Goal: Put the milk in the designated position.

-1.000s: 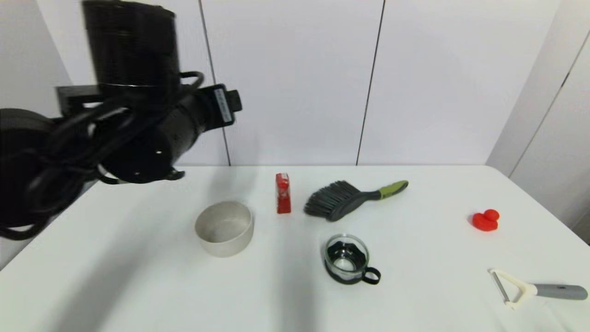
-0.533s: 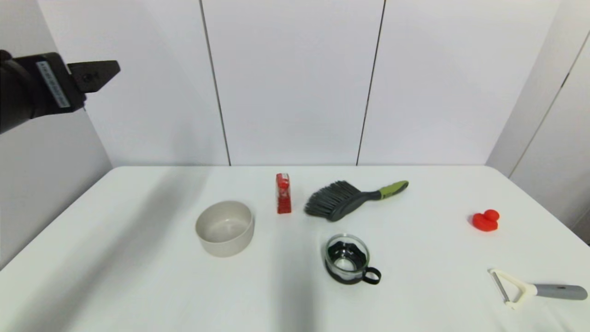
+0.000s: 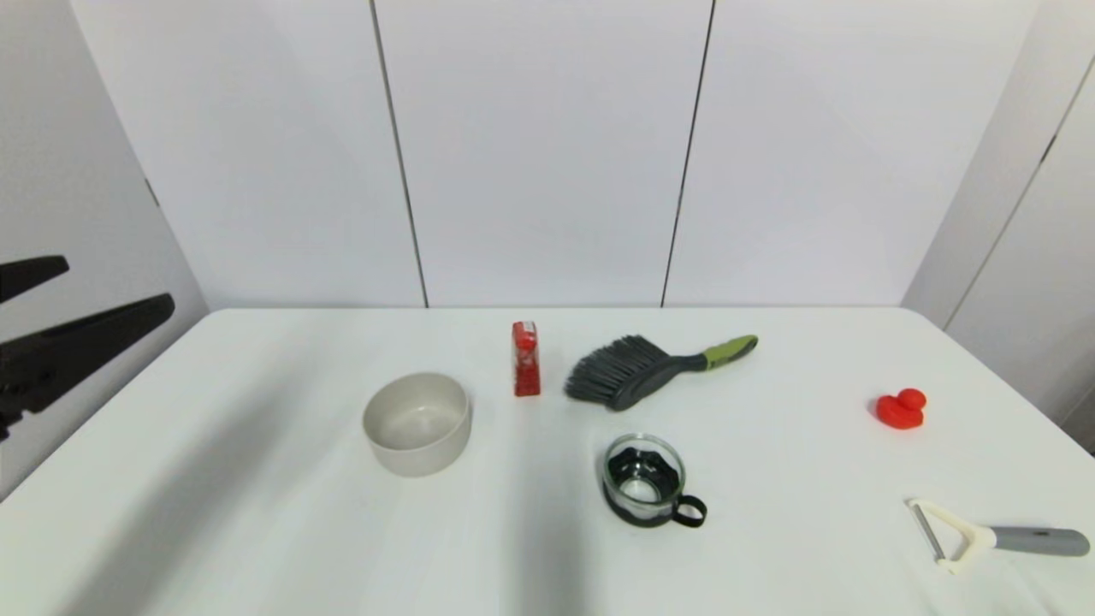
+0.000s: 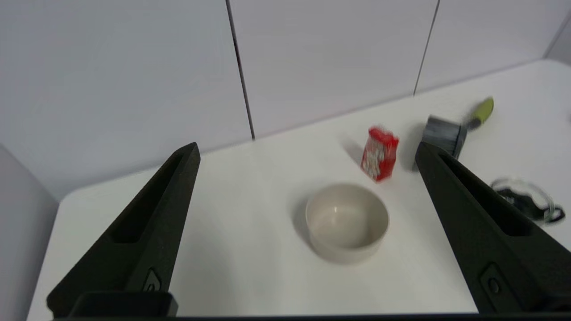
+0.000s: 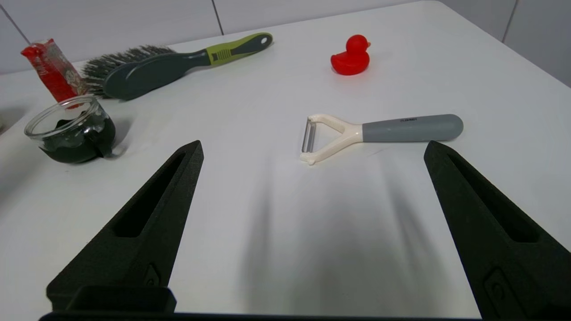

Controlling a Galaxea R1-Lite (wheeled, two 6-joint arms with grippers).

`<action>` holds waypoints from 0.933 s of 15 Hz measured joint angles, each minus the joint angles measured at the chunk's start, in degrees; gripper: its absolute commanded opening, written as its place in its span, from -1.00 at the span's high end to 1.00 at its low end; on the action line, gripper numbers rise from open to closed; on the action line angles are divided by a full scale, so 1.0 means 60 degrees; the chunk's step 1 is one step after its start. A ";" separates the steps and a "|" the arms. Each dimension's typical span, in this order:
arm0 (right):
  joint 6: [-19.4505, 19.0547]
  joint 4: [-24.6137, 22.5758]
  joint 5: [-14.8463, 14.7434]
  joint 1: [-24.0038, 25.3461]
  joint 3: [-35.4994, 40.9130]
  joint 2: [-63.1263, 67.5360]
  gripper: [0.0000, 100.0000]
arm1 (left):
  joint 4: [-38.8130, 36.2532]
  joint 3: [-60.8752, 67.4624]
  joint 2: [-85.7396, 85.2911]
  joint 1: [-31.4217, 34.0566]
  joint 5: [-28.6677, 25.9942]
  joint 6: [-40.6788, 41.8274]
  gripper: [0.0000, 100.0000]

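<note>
Milk (image 3: 526, 358): stood upright on table (image 3: 257, 513), far-centre, between bowl (image 3: 417, 423) and brush (image 3: 650, 370); just beside both, touching neither. Nothing gripping it.
L gripper (image 3: 60, 308): at far left edge of head view, off table's left side, up in air, well apart from milk. Jaws spread wide, empty. In L wrist view, bowl and milk sat between the two fingers (image 4: 147, 232), farther off.
R gripper (image 5: 312, 147): not in head view. Jaws spread wide, empty; hung above table w/ peeler (image 5: 379, 131) ahead between the fingers.
Bowl: beige, upright, left of and nearer than milk.
Brush: dark bristles toward milk, green handle end pointing right.
Glass cup (image 3: 646, 479): clear w/ dark base and handle, nearer than brush, centre of table.
Duck (image 3: 901, 409): red, right side, well apart from milk.
Peeler: white head, grey handle, near-right part of table.
Target spot: no mark seen on table; can't tell where.
</note>
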 measured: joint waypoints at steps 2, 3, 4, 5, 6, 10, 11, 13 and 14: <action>-0.0002 0.0004 0.0000 0.0000 0.0000 0.0000 -1.00 | 0.0010 0.1012 -0.0870 0.0248 0.0150 0.0024 -1.00; 0.0000 0.0004 0.0000 0.0000 0.0000 0.0000 -1.00 | 0.0014 0.1453 -0.1274 0.0315 0.0339 0.0033 -1.00; 0.0000 0.0004 0.0000 0.0000 0.0000 0.0000 -1.00 | 0.0000 0.2032 -0.1794 0.0368 0.0583 0.0033 -1.00; -0.0002 0.0004 0.0000 0.0000 0.0000 0.0000 -1.00 | -0.0014 0.2454 -0.2180 0.0394 0.0711 0.0033 -1.00; -0.0002 0.0004 -0.0002 0.0000 0.0000 0.0000 -1.00 | -0.0014 0.3027 -0.2698 0.0412 0.0817 0.0033 -1.00; 0.0000 0.0004 0.0000 0.0000 0.0000 0.0000 -1.00 | -0.0018 0.4752 -0.4370 0.0449 0.0882 0.0033 -1.00; -0.0002 0.0004 0.0000 0.0000 0.0000 0.0000 -1.00 | -0.0022 0.5100 -0.4732 0.0455 0.0878 0.0033 -1.00; -0.0002 0.0004 -0.0002 0.0000 0.0000 0.0000 -1.00 | -0.0014 0.5843 -0.5455 0.0467 0.0878 0.0037 -1.00; -0.0002 0.0004 -0.0002 0.0000 0.0000 0.0000 -1.00 | -0.0014 0.6107 -0.5711 0.0514 0.0878 0.0033 -1.00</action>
